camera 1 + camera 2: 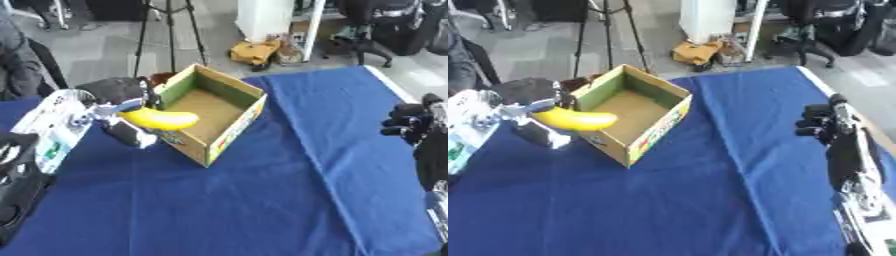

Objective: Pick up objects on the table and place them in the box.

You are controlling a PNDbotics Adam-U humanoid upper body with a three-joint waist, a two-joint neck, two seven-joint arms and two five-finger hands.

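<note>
The left hand (118, 107), fingers apparently curled round the banana (160, 120), holds it lengthwise across the box (229, 125)'s near-left wall; the right hand (822, 122), fingers curled and empty, idles well right of the box.

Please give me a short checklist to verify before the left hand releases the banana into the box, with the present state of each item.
1. Banana is held by the left hand: ok, fingers curl round its left end.
2. Banana is over the box opening: not ok, only its right end passes the near-left wall; the rest hangs outside.
3. Box interior is free: ok, only the bare brown floor shows.
4. Box stands upright on the blue cloth: ok.
5. Right hand is away from the box: ok, it is at the table's right edge with curled fingers, holding nothing.
6. Height of banana above the wall: cannot tell.
</note>
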